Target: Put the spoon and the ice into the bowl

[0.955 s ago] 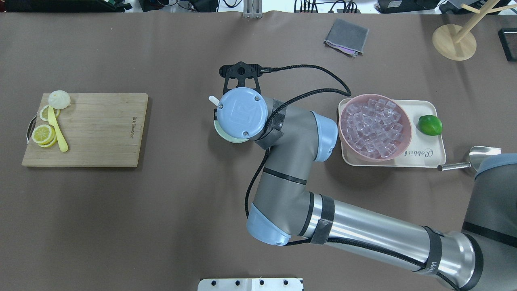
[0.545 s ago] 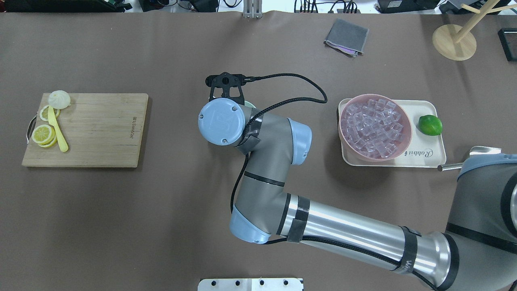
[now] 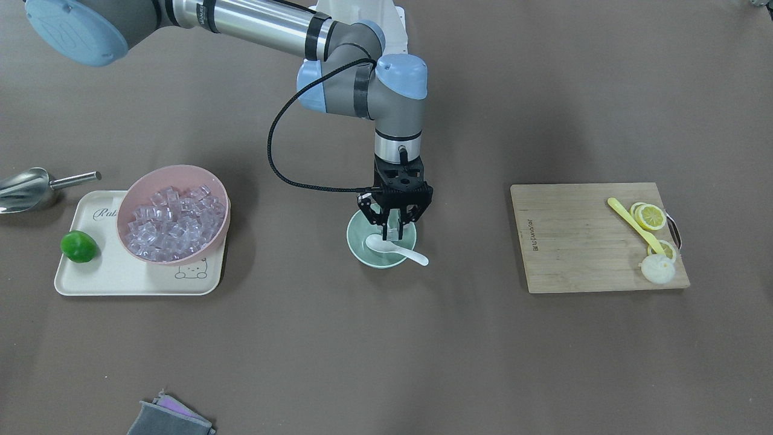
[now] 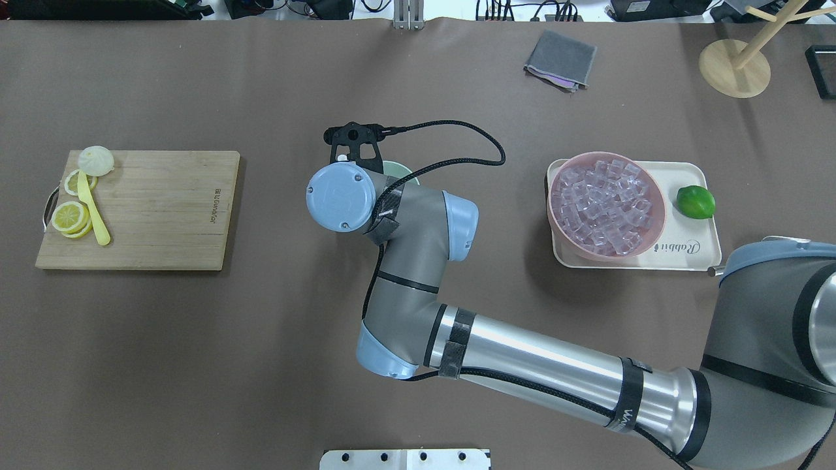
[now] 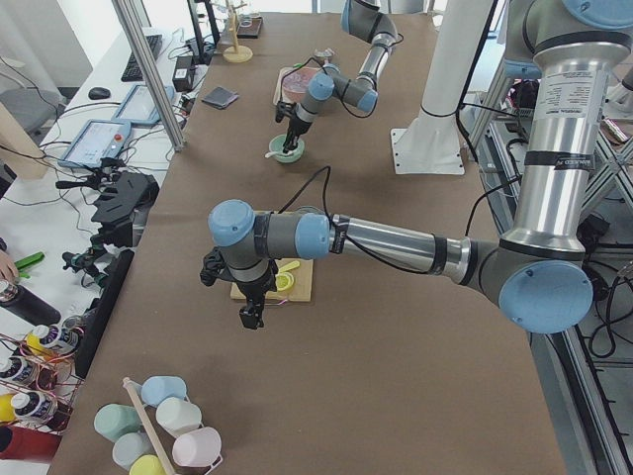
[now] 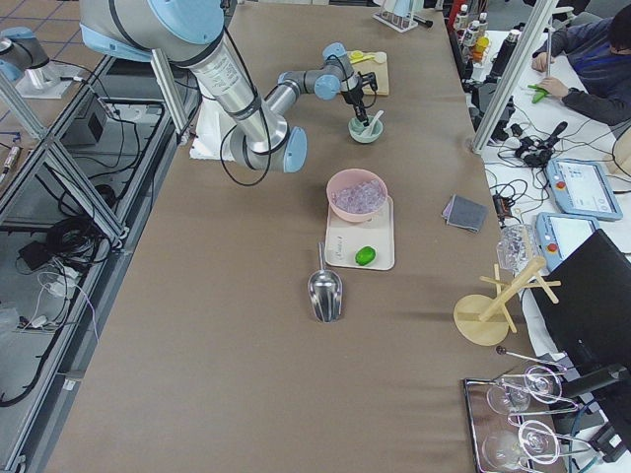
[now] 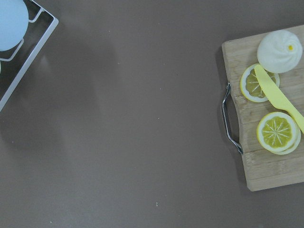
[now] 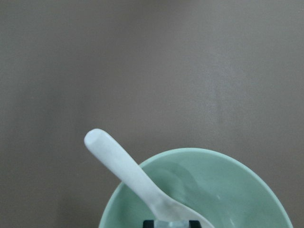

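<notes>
Right tool point(image 3: 394, 232), at the centre of the brown worktop point(image 4: 261, 365), points down at a tilt over the small round pale mint-green bowl point(image 3: 365, 257). Its two black fingers are set narrow and hold a small clear ice cube point(image 8: 171, 223) between them. The ice cube hangs within the bowl's outline. Whether it touches the bowl's inside cannot be told.

The small white glossy soup spoon point(image 3: 395, 250) lies in the bowl. Its scoop rests on the inside, just beside the fingers. Its handle runs over the rim toward the far left, as seen from the robot's side.

Left tool point(image 5: 249, 315) shows only in the side view, above the near-left part of the worktop. Its opening cannot be told.

Other items, placed as in the overhead view:
- At right, a cream rectangular tray point(image 4: 686, 256) carries a larger pink bowl point(image 4: 660, 220) heaped with clear cubes.
- A green lime point(image 4: 695, 202) sits on the tray beside the pink bowl.
- A large steel scoop point(image 3: 24, 188) lies just off the tray's right end.
- At left, a wooden cutting board point(image 4: 163, 209) carries lemon slices point(image 4: 70, 217), a thin yellow utensil point(image 4: 96, 222) and a white domed bun point(image 4: 96, 160).
- A folded grey cloth point(image 4: 560, 59) lies at far right of centre
</notes>
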`<action>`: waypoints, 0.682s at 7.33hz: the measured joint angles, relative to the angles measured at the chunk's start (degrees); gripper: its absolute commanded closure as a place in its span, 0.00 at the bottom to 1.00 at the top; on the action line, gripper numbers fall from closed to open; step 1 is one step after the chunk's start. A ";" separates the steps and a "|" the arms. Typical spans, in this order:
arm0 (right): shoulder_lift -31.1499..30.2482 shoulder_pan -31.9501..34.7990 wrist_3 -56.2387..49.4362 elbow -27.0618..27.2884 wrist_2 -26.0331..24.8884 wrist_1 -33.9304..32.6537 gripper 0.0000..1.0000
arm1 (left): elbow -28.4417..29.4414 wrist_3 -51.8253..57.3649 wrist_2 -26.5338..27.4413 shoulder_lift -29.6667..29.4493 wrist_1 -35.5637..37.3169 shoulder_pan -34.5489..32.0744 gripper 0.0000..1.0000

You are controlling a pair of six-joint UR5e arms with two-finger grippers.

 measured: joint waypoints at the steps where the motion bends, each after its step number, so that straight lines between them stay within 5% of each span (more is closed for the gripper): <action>1: 0.04 0.07 -0.18 -0.17 -0.23 0.16 0.39 | 0.00 -0.04 0.00 -0.01 -0.02 0.03 0.01; 2: 0.07 0.22 -0.26 -0.22 -0.32 0.29 0.23 | 0.00 -0.06 0.00 -0.01 -0.03 0.05 0.01; 5: 0.27 2.07 -1.46 0.70 0.13 0.34 0.04 | -0.08 0.01 -0.08 -0.09 -0.03 0.05 0.01</action>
